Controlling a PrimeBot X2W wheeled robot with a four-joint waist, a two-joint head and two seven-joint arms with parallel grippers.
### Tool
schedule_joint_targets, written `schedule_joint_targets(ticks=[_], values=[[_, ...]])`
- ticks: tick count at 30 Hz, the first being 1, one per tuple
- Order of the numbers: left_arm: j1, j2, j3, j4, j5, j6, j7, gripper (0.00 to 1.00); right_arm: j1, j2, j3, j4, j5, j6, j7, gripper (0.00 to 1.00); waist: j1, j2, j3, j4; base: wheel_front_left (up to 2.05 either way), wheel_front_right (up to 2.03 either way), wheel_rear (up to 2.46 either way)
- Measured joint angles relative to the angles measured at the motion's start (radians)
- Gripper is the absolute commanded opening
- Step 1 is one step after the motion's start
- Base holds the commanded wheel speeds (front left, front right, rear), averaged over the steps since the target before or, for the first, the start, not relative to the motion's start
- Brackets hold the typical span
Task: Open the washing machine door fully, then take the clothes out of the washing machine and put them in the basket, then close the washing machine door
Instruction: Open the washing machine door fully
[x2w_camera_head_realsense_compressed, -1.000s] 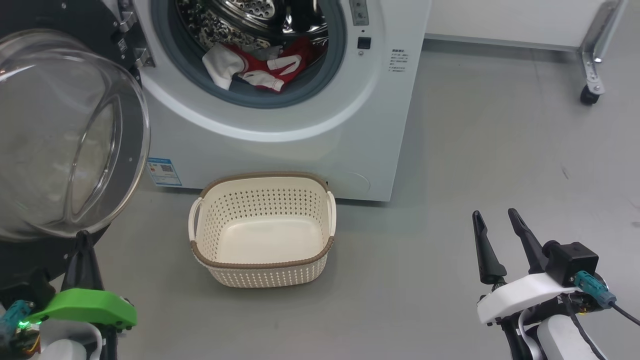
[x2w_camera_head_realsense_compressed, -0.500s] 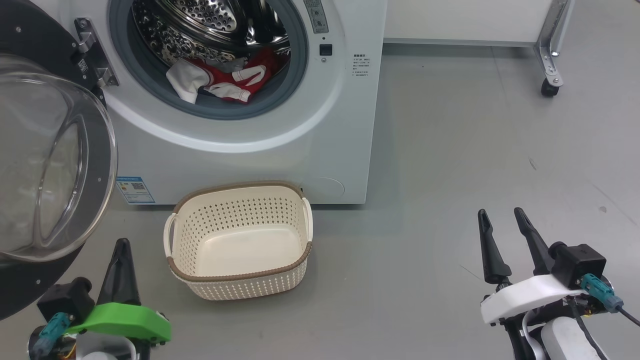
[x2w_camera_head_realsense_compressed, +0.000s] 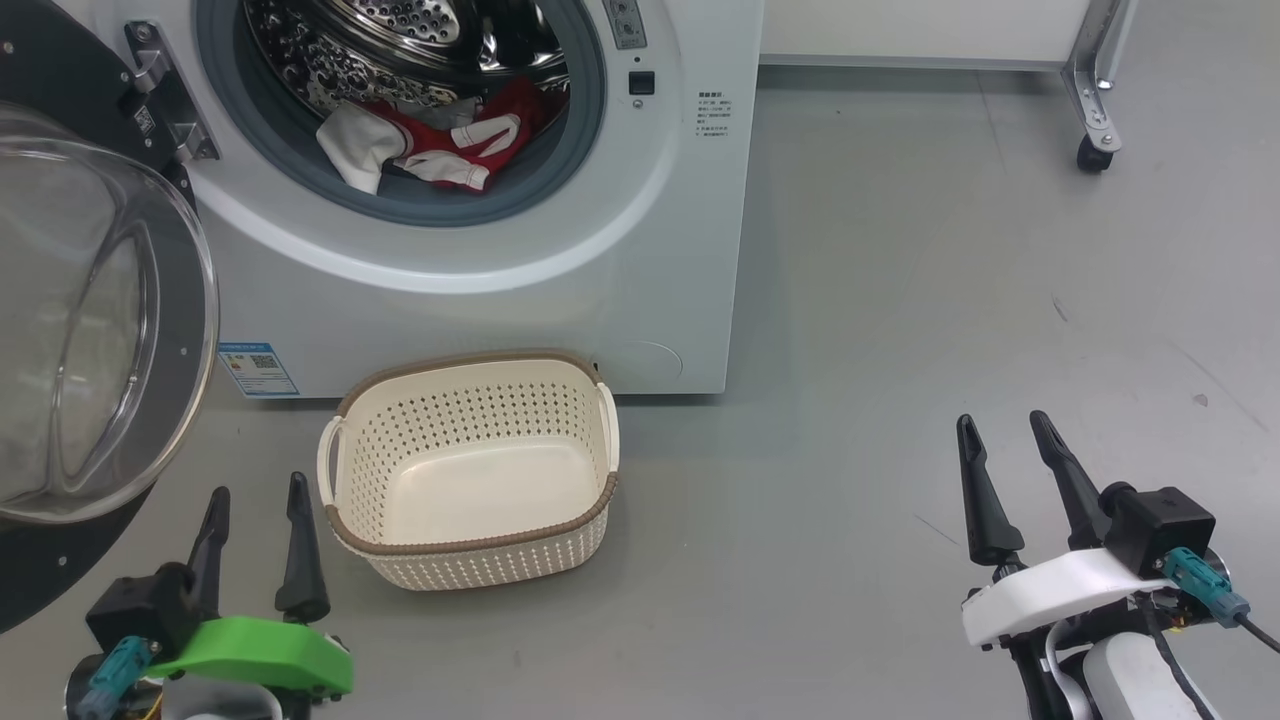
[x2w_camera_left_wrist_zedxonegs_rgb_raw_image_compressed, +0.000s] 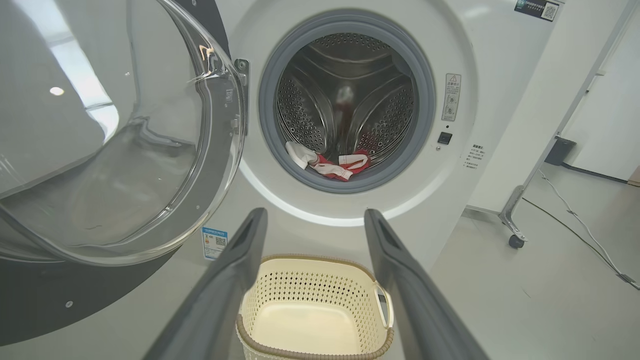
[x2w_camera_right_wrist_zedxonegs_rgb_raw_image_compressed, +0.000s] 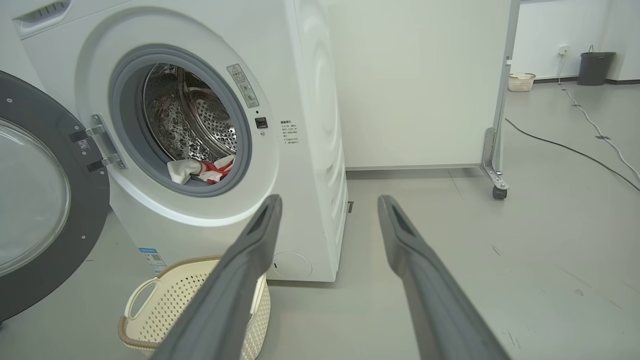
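Standing on grey floor (x2w_camera_head_realsense_compressed: 900, 300), washing machine (x2w_camera_head_realsense_compressed: 480, 310), basket (x2w_camera_head_realsense_compressed: 480, 570), wheeled white panel (x2w_camera_right_wrist_zedxonegs_rgb_raw_image_compressed: 415, 85)

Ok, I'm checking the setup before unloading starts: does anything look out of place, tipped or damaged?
Nothing stands out. The washing machine door stands open, the clothes lie bunched in the drum, partly on the grey gasket, and the basket stands upright and empty in front of the washing machine.

Drum mouth (x2w_camera_head_realsense_compressed: 430, 210) unobstr. (door (x2w_camera_head_realsense_compressed: 100, 330) off L).

The basket (x2w_camera_head_realsense_compressed: 480, 568) stands before the washing machine (x2w_camera_head_realsense_compressed: 480, 310), the clothes (x2w_camera_head_realsense_compressed: 440, 150) lie in its drum (x2w_camera_head_realsense_compressed: 330, 60), its door (x2w_camera_head_realsense_compressed: 100, 330) hangs left.
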Motion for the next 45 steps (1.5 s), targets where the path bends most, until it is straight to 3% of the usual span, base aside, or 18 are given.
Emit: schedule_joint_targets(ticks=[45], values=[[0.031, -0.005, -0.028, -0.029, 0.028, 0.000, 0.000, 1.00, 0.003, 0.006, -0.002, -0.011, -0.010, 0.001, -0.001, 1.00, 0.0000, 0.0000, 0.005, -0.001, 0.00, 0.00, 0.00]])
